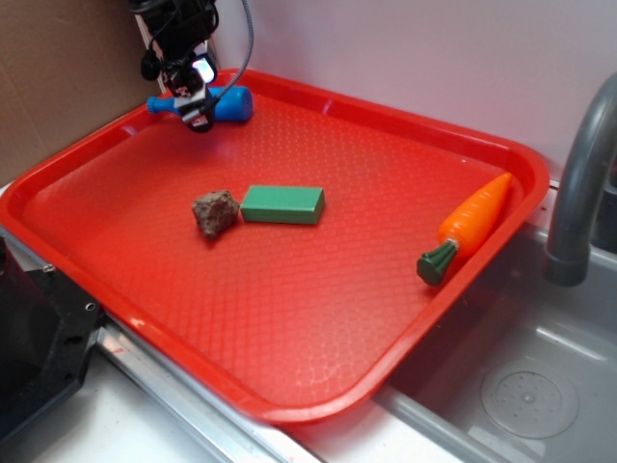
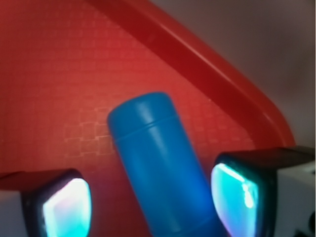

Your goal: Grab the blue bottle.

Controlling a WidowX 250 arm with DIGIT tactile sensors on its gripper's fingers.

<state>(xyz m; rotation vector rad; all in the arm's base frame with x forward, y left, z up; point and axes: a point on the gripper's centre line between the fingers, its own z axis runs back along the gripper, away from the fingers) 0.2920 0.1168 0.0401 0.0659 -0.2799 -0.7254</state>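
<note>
Item 1, the blue bottle [image 1: 228, 104]: lying on its side at the far corner of the red tray [image 1: 318, 386], at about 11 o'clock from the tray's middle, flat base toward 3 o'clock, narrow neck toward 9 o'clock. In the wrist view its body [image 2: 158, 168] runs up between my fingers [image 2: 237, 190], the flat end pointing away toward the tray's raised rim.

Item 2, my pincer [image 1: 196, 101]: down over the bottle's middle, one finger on each side. The right finger sits against or just beside the bottle's flank; the left finger [image 2: 64, 207] stands apart from it with tray floor showing between. I count the jaws as spread, not yet pinching the bottle.

Item 3, brown lump [image 1: 215, 211]: near the tray's middle, toward 9 o'clock.

Item 4, green block [image 1: 282, 204]: just beside the lump, on its 3 o'clock side, lying flat.

Item 5, toy carrot [image 1: 469, 228]: at the tray's 3 o'clock edge, leaning on the rim, green top toward 6 o'clock.

Item 6, grey sink [image 1: 521, 386]: under the tray's near right corner, with a grey tap [image 1: 578, 183] at 3 o'clock
</note>
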